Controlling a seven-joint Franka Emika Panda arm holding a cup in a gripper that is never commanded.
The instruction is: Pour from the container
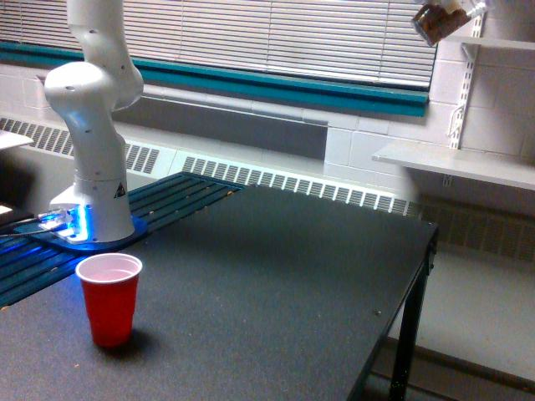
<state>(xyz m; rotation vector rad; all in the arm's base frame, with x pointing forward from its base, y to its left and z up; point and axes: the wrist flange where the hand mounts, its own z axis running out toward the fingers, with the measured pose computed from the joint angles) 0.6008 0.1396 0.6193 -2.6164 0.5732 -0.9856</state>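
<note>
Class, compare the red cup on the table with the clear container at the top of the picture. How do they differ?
The red cup is opaque; the clear container shows brown bits through its wall. The red cup stands upright on the black table; the container is tilted, high in the air. The red cup looks empty; the container is partly filled. Both are cup-like vessels.

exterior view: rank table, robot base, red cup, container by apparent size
1. table
2. robot base
3. red cup
4. container, smallest as seen, but cut off by the top edge and likely farther from the camera, so its place against the cup is unsure.
</note>
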